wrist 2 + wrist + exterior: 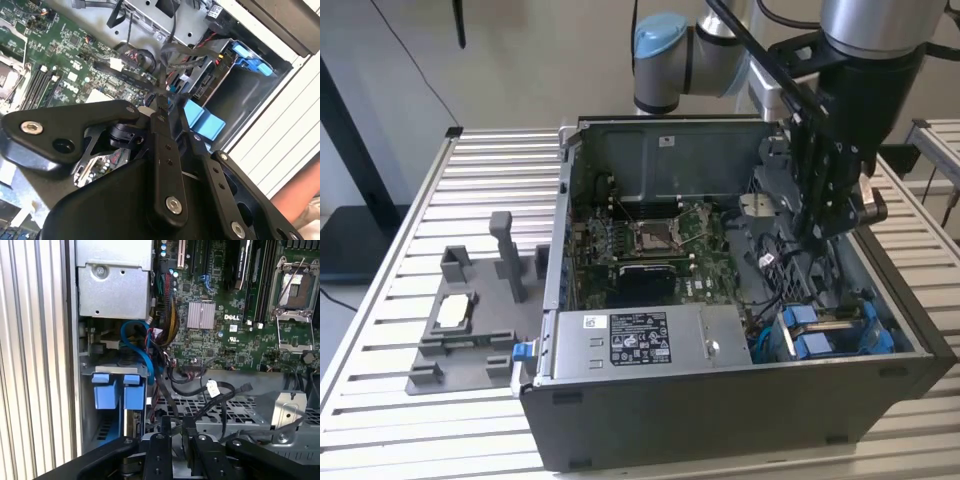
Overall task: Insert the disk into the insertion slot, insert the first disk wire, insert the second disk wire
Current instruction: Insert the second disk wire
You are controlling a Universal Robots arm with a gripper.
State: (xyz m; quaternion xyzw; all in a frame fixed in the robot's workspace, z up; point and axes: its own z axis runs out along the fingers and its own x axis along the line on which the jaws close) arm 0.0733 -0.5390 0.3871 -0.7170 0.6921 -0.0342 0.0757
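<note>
The disk (803,321) sits in the insertion slot (240,95) at the case's front corner on the exterior view's right, its blue carrier tabs (107,390) sticking up. My gripper (817,235) hangs inside the case just behind the slot, among the loose cables. In both wrist views the two black fingers stand close together with a thin black disk wire (167,402) running in between them. The gripper (168,102) (177,426) hides the wire's end. A second black wire with a flat plug (245,388) and a white tag lies loose on the perforated metal nearby.
The open computer case (720,420) lies on a slatted metal table. The motherboard (650,250) with its square socket fills the middle and the grey power-supply box (640,340) lies along the front. A grey fixture (470,320) lies left of the case. A person's arm (300,195) shows beside the table.
</note>
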